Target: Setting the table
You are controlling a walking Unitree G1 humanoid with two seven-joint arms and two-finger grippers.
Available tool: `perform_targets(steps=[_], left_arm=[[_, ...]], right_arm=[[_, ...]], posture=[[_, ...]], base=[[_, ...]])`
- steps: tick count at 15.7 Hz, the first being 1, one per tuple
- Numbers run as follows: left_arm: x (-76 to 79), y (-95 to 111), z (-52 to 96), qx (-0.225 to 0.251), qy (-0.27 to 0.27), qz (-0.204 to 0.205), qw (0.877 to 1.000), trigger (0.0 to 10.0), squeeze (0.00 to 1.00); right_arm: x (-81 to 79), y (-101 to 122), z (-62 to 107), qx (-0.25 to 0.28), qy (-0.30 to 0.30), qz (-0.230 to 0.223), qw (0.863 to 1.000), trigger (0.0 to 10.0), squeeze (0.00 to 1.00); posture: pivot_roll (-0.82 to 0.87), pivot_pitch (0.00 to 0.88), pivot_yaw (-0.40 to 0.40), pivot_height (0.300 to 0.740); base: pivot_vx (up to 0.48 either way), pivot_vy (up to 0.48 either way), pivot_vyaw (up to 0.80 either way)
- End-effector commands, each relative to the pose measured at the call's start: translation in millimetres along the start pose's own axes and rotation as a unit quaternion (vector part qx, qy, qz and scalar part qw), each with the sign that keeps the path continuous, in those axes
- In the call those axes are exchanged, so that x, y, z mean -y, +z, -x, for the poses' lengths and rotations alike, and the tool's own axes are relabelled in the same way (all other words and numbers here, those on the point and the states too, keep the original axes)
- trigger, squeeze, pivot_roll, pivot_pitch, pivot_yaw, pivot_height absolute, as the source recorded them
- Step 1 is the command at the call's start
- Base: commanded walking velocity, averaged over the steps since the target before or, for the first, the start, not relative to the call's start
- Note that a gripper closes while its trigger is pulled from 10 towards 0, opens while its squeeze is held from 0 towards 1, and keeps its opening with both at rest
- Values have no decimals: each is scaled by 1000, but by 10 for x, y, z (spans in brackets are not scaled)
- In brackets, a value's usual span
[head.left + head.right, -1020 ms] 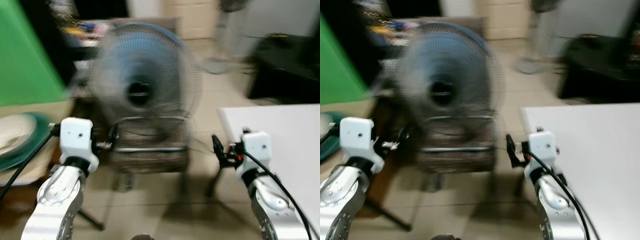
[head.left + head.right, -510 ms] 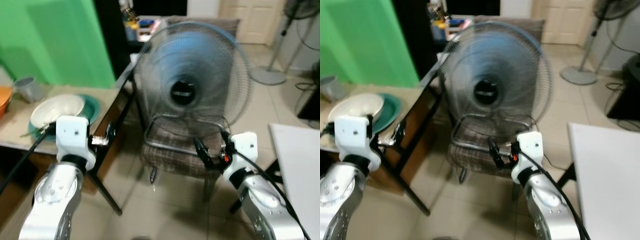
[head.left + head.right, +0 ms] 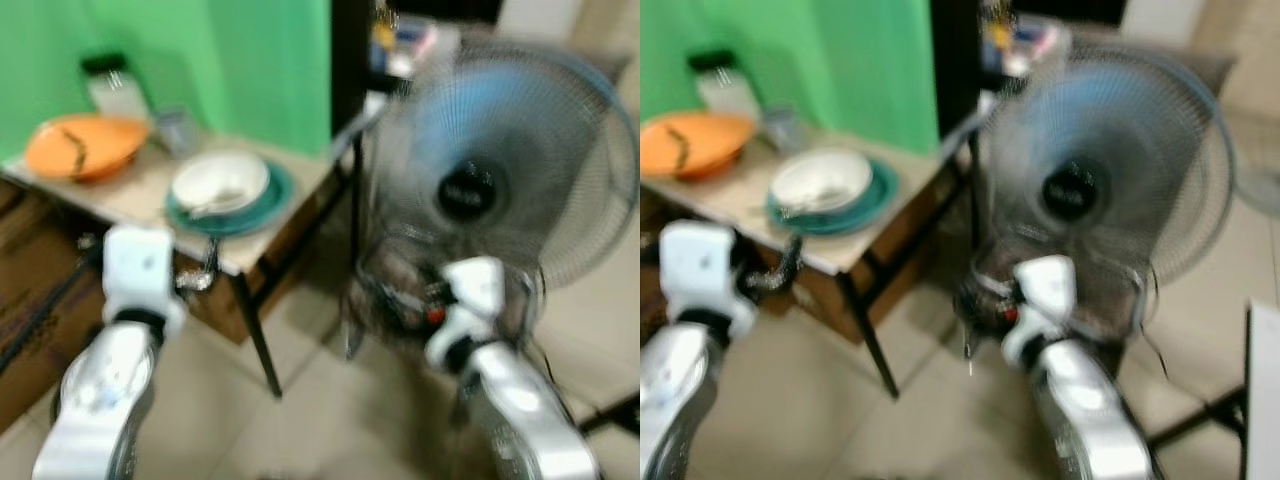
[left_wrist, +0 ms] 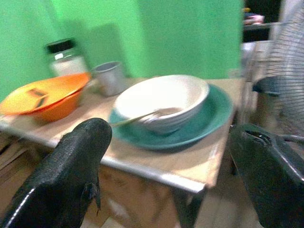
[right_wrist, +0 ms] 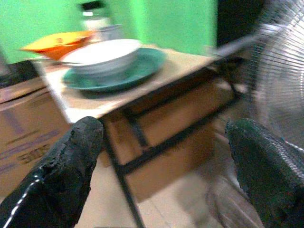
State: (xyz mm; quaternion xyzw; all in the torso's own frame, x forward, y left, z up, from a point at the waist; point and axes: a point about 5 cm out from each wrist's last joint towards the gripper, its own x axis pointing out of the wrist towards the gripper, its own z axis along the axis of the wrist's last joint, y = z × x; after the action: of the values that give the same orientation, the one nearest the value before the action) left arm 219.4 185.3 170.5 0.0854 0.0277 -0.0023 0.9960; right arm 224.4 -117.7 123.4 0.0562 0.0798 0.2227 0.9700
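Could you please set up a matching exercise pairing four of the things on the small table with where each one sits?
Things:
1. white ceramic bowl
2. round teal plate
3. wide orange bowl
4. small grey metal cup

Places:
A. at the far end of the table, in front of the black-lidded jar
B. directly on the tabletop, beneath the white bowl
C. on the teal plate, with a utensil resting in it
D. between the orange bowl and the white bowl, near the green wall

Pairs: 1-C, 2-B, 3-A, 4-D
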Motion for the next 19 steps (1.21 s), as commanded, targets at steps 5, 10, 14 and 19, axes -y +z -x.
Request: perform_targets(steps=[5, 10, 14, 19], left_arm=[[-8, 83, 14, 15, -19, -13, 1000, 10000, 0], [-45, 84, -14, 17, -8, -10, 1000, 10000, 0], [-49, 63, 42, 10, -23, -18, 1000, 10000, 0], [-22, 61, 58, 8, -45, -28, 999, 10000, 0]], right_arm=[[24, 9, -66, -4, 5, 10, 1000, 10000, 1000], [61, 25, -181, -4, -4, 2, 1000, 10000, 1000], [105, 202, -238, 40, -42, -5, 998, 10000, 0], [101, 231, -226, 32, -43, 4, 999, 10000, 0]], posture=[[66, 0, 60, 740], [95, 0, 36, 740], [100, 0, 19, 740], [102, 0, 11, 740]], base=[[221, 0, 800], [388, 0, 160], [389, 0, 0], [385, 0, 0]])
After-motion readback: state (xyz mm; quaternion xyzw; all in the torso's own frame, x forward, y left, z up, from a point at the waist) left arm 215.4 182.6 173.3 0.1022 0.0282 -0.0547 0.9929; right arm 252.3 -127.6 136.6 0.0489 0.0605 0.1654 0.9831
